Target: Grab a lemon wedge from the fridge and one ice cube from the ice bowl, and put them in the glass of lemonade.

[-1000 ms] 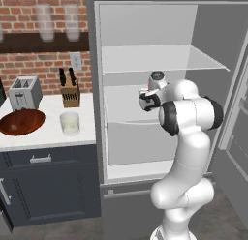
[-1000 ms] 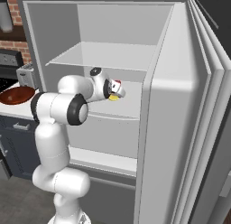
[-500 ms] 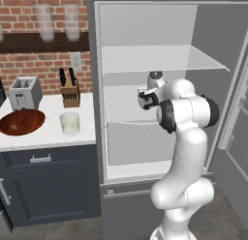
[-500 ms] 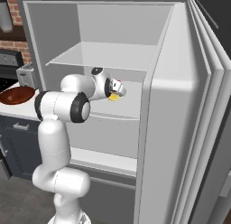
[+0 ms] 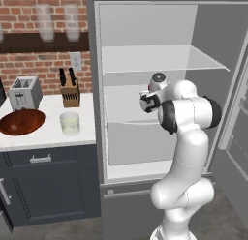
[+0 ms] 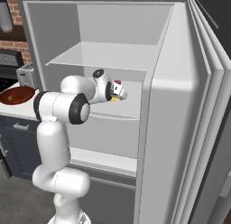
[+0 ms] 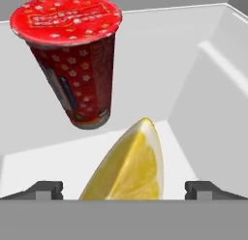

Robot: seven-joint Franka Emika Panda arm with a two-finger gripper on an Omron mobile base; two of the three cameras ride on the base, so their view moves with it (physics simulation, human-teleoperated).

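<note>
The fridge (image 5: 160, 60) stands open with its door (image 6: 173, 128) swung right. On its middle shelf lies the bright yellow lemon wedge (image 7: 131, 166), also seen as a yellow speck (image 6: 115, 99). My gripper (image 7: 125, 190) is open, its fingertips (image 7: 46, 189) on either side of the wedge and wide apart, not touching it. My gripper (image 6: 119, 94) reaches over that shelf, its hand (image 5: 145, 100) seen from behind. The ice bowl (image 5: 22, 122) of reddish wood and the glass of lemonade (image 5: 69, 123) sit on the counter to the left. No ice cube can be made out.
A red starred cup (image 7: 72, 55) stands upright just behind the wedge on the shelf. A toaster (image 5: 24, 91) and a knife block (image 5: 70, 91) stand at the back of the white counter (image 5: 48, 135). Fridge side walls close in around the hand.
The hand has pushed a little deeper into the fridge toward the wedge. The jaws have stayed open.
</note>
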